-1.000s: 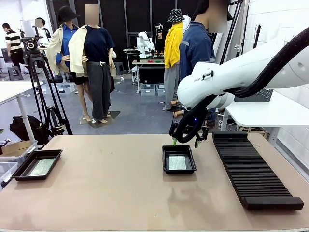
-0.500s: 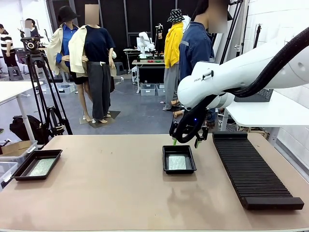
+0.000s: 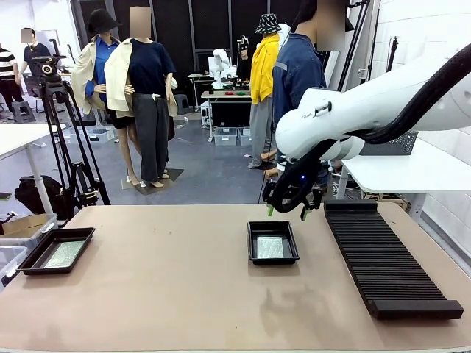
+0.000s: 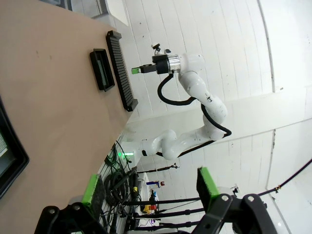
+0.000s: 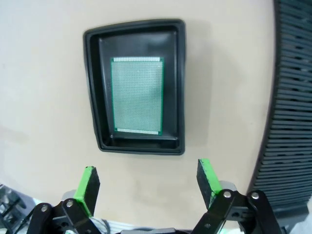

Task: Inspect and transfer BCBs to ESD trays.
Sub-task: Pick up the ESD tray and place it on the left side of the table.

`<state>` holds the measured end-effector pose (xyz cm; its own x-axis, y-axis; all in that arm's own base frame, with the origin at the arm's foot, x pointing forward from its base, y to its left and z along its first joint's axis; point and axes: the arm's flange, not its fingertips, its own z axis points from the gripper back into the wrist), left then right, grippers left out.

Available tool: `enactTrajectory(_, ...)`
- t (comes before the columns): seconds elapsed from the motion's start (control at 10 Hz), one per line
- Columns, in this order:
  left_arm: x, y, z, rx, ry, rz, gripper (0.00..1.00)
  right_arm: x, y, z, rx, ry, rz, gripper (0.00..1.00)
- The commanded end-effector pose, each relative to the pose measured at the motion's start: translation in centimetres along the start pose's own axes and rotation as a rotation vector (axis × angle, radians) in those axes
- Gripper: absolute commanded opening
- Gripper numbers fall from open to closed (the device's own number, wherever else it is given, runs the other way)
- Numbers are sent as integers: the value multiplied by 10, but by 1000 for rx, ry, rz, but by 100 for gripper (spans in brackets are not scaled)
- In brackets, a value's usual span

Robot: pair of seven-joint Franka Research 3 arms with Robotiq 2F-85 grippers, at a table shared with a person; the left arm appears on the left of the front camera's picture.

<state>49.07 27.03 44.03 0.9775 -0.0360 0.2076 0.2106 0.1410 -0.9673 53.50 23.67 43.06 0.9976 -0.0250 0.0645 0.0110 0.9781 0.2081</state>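
- So from where I'm standing, both ESD trays look loaded: the middle tray (image 3: 273,242) has a green BCB (image 5: 137,94) lying flat inside it, and the tray at the table's left edge (image 3: 56,250) has a board (image 3: 63,254) in it too.
- Right gripper (image 3: 286,212) hangs above the table just past the middle tray's far rim, claw spread wide with nothing between the green pads (image 5: 89,186). From its own camera the board sits square in the tray, well apart from the fingers.
- Left gripper (image 4: 151,186) is also spread wide and empty, off to the side and tipped up toward a white wall.
- My guess: the transfer part is basically done, or close to it. I can't spot any loose boards on the table, and the long black ribbed rack (image 3: 386,257) to the right looks empty from here, though its slots are hard to read.
- Surface is a plain tan tabletop (image 3: 169,294), pretty bare.
- Room's a busy lab: a person in a dark blue jacket (image 3: 298,73) across the table, and a camera tripod (image 3: 62,140) off to the left.
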Motion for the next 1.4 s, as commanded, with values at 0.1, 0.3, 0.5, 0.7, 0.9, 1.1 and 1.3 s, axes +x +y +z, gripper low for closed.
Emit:
enactTrajectory(0.1, 8, -31, -59, 83, -5, 44, 100, -18, -53, 37, 115, -43, -15, 100)
enactTrajectory(0.3, 17, -54, -100, 146, -3, 46, 100, -19, -95, 60, 221, -52, -31, 100)
enactTrajectory(0.5, 25, -76, -143, 212, -43, 72, 100, -16, -134, 79, 332, -42, -44, 100)
enactTrajectory(0.7, 32, -90, -185, 296, -118, 141, 100, -8, -173, 91, 428, -19, -50, 100)
enactTrajectory(0.9, 41, -98, -223, 361, -146, 183, 100, -8, -205, 97, 520, -42, -76, 100)
enactTrajectory(1.1, 51, -110, -268, 447, -133, 196, 100, -12, -240, 98, 638, -51, -92, 100)
enactTrajectory(1.3, 65, -116, -314, 528, -77, 206, 100, -15, -275, 97, 749, -50, -77, 100)
